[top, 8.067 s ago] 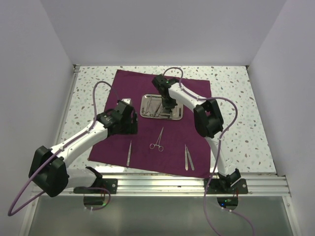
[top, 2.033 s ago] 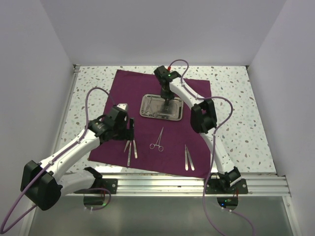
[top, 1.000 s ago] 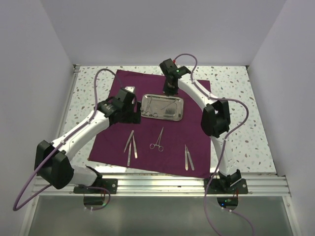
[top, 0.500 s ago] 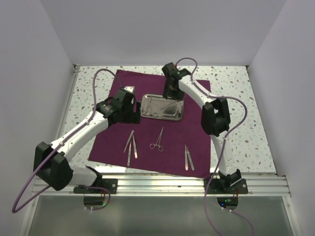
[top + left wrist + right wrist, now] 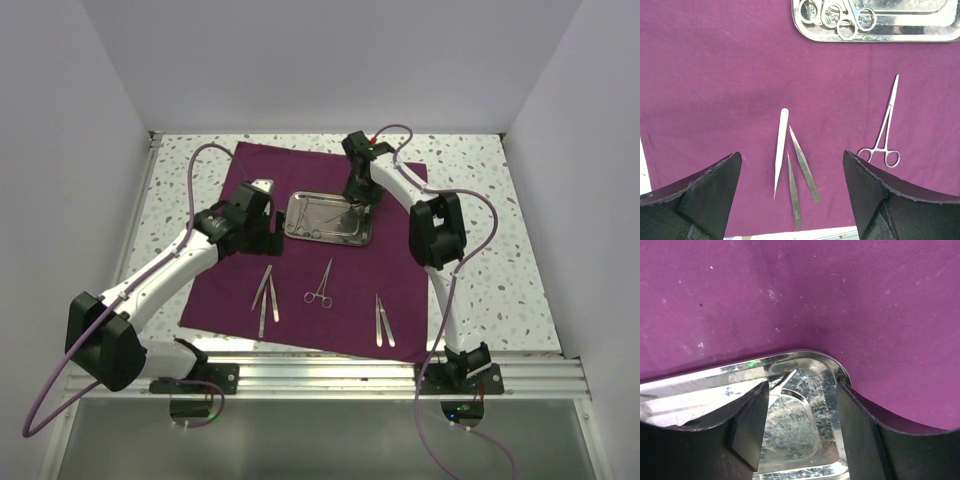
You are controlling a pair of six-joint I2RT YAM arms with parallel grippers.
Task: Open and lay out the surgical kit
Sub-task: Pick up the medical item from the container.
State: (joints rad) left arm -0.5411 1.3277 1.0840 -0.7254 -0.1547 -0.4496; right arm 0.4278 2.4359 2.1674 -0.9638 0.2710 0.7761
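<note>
R pincer [image 5: 801, 395] parted, prob. in tray [image 5: 715, 373] corner, L pincer [image 5: 791, 157] wide

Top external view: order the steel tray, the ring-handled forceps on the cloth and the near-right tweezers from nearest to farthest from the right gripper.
1. Steel tray, right under the right gripper.
2. Ring-handled forceps, middle of the cloth.
3. Tweezers, near right corner of cloth.
</note>
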